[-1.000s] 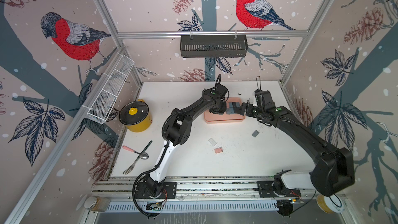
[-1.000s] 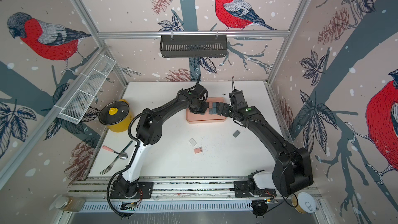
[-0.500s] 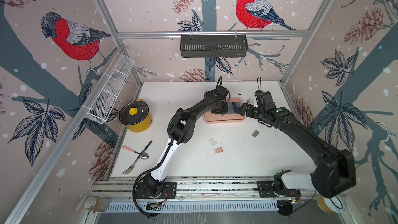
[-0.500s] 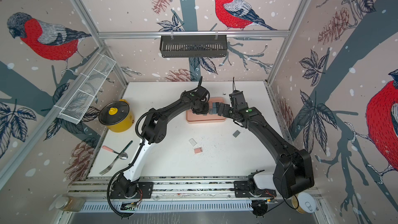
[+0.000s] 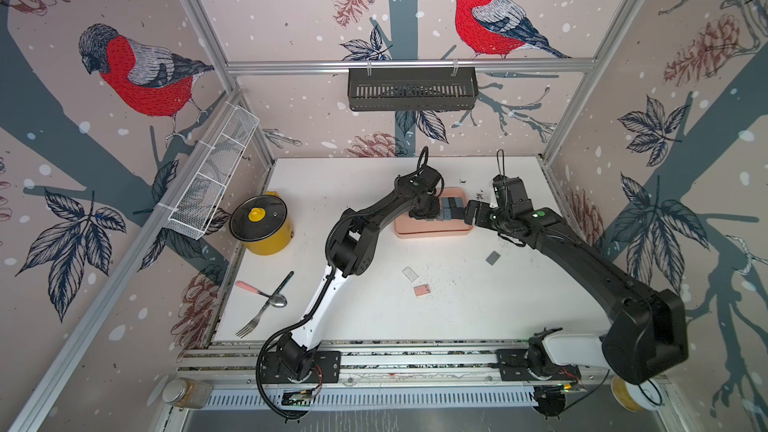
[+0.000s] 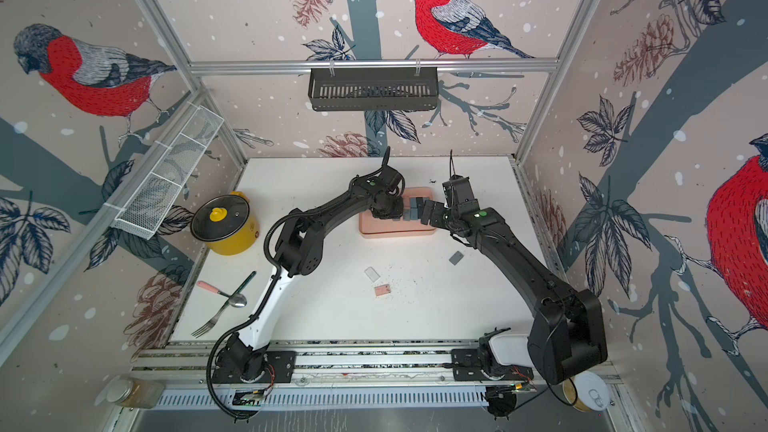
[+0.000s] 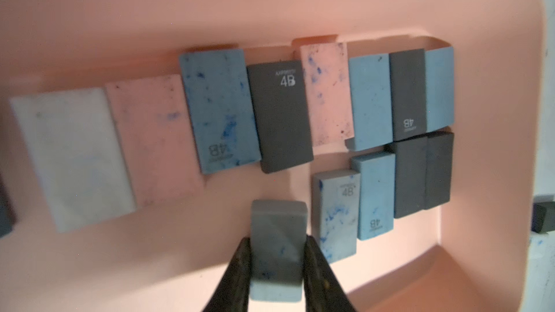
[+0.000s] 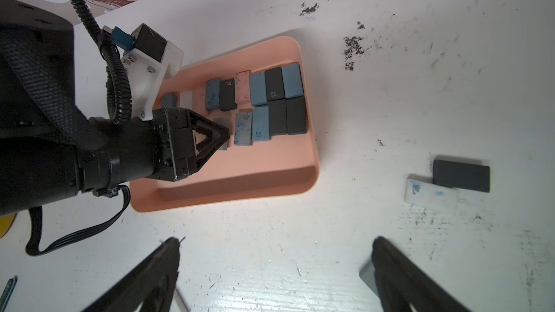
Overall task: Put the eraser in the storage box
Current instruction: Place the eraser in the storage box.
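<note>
The left claw is clamped on a grey eraser inside the pink storage box at the far middle of the table, beside rows of erasers. Just right of the box, the right claw stands wide apart.

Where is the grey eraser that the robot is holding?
In the left wrist view, the grey eraser is pinched in the left tool over the storage box, beside a blue-speckled eraser.

twin overhead views down on the table; wrist views close, sharing the storage box
</note>
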{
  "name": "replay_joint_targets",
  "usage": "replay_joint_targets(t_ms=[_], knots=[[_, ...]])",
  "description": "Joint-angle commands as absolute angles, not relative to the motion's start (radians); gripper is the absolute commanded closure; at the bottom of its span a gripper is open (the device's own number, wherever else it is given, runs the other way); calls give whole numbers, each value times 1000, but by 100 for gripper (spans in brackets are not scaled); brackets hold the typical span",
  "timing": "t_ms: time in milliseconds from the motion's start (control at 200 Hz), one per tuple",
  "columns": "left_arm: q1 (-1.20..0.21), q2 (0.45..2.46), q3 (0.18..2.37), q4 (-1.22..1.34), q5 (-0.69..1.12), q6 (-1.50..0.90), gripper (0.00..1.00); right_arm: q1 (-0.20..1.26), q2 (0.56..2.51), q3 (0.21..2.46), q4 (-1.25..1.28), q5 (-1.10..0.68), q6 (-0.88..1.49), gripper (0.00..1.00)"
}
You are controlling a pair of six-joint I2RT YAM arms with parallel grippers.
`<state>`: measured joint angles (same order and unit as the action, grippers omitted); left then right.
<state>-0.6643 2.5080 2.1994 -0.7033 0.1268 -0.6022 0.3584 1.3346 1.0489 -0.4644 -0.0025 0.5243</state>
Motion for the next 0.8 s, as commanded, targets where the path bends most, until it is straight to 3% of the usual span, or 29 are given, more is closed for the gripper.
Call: replay_joint_targets(t_ms=[0,795], knots=[[-663,2517,2210,-691,124,-608,69,357,1327,1047,-460,0,532,1],[-664,2474,2187,-679,138,-610,60,358,1306,1040,-460,-1,538,1]])
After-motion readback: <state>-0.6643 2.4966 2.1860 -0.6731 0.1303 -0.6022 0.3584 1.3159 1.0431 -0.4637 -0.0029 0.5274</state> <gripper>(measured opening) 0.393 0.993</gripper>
